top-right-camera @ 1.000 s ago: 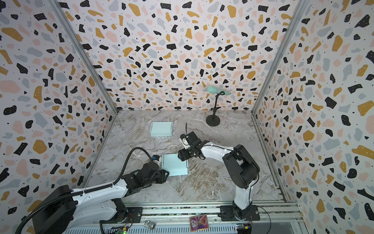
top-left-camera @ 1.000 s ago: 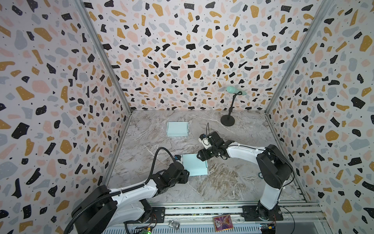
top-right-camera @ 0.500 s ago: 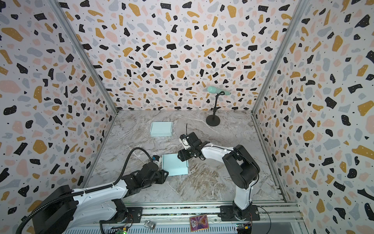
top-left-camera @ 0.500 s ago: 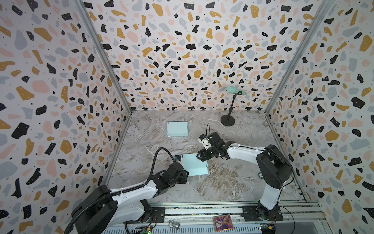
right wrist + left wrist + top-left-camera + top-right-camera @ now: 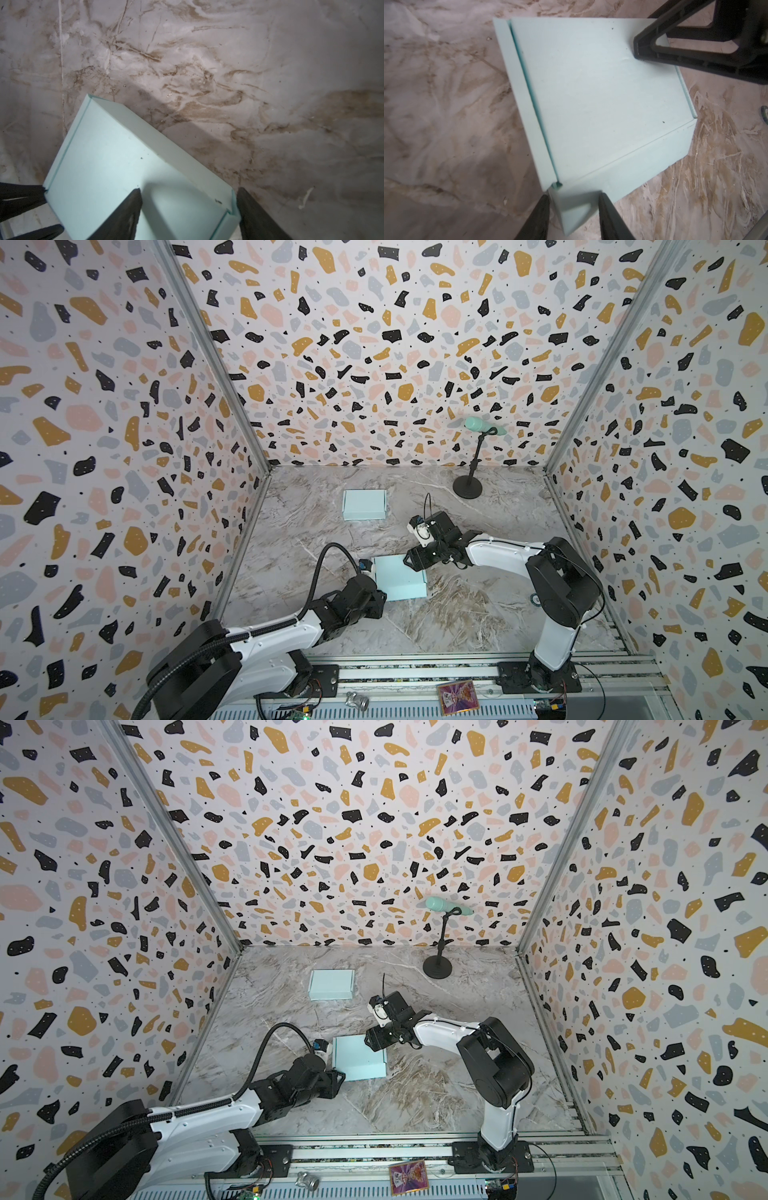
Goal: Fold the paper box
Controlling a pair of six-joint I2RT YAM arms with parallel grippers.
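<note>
Sitting near the front middle of the marble-patterned table (image 5: pixel 478 614), the pale mint paper box (image 5: pixel 399 580) lies closed between the two arms, its lid flat in both top views. The left gripper (image 5: pixel 574 199) meets its near left corner. From above, the fingertips are hidden under the arm's own wrist, but the left wrist view shows the two black fingers (image 5: pixel 609 216) standing apart, part open, on either side of the box's corner, not clamping it. That part of the picture is blurred, and the fingers are cut off by the frame edge. The right gripper (image 5: pixel 188 191) reaches the far right corner with its jaws spread wide and gripping nothing: one finger tip rests on the lid, where the left wrist view shows a slight dent in the card, and the other stands outside the side wall, though whether it touches cannot be told. A second mint box (image 5: pixel 364 504) sits well apart toward the back, and a black stand (image 5: pixel 469 485) carrying a mint cylinder (image 5: pixel 484 427) stands near the back wall. A small ring (image 5: pixel 765 115) on the table is cut off by the frame edge and too small to identify.
</note>
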